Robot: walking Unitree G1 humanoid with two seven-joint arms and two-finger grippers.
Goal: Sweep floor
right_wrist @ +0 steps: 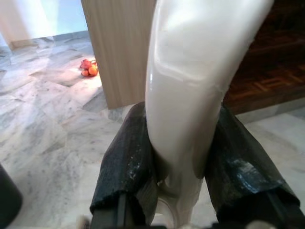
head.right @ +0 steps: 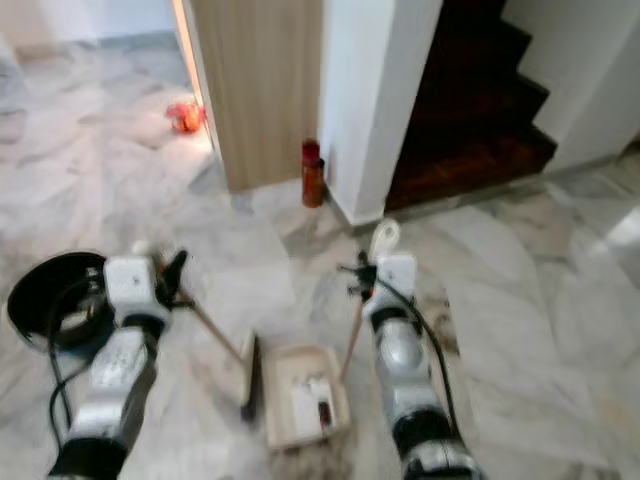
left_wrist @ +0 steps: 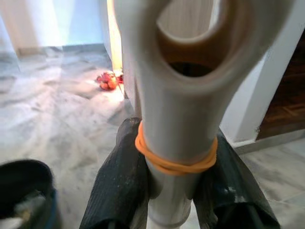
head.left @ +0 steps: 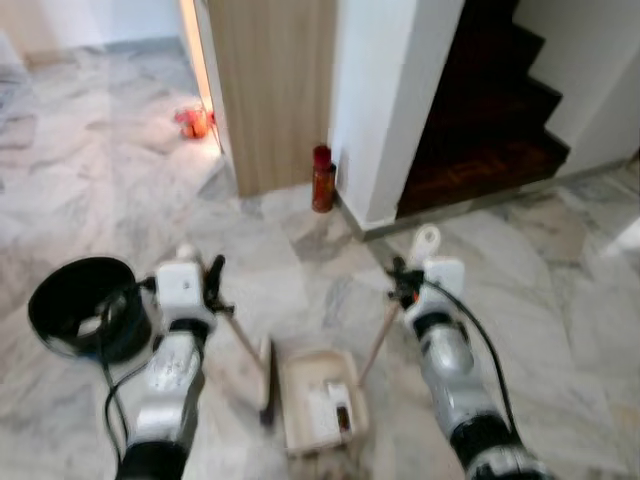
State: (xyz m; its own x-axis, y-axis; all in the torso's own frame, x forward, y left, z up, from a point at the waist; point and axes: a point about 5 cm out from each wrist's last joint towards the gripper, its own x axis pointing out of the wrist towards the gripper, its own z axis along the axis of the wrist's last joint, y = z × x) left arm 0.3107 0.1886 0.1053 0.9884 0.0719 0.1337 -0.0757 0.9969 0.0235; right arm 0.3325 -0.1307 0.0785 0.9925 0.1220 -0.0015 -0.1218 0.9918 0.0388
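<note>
A cream dustpan (head.left: 320, 400) lies on the marble floor between my arms, with a few dark and white scraps in it. Its long cream handle (right_wrist: 190, 71) rises to my right gripper (head.left: 402, 285), which is shut on it. My left gripper (head.left: 212, 285) is shut on the broom handle (left_wrist: 176, 114), a cream handle with an orange rubber band and a hanging hole at its end. The thin wooden stick runs down to the small brush head (head.left: 267, 385), which stands just left of the dustpan.
A black bin (head.left: 85, 305) stands on the floor close beside my left arm. Ahead are a wooden panel (head.left: 270, 90), a white pillar (head.left: 385, 100) with a red bottle (head.left: 322, 180) at its foot, and dark stairs (head.left: 490, 110). Small red objects (head.left: 193, 122) lie further back.
</note>
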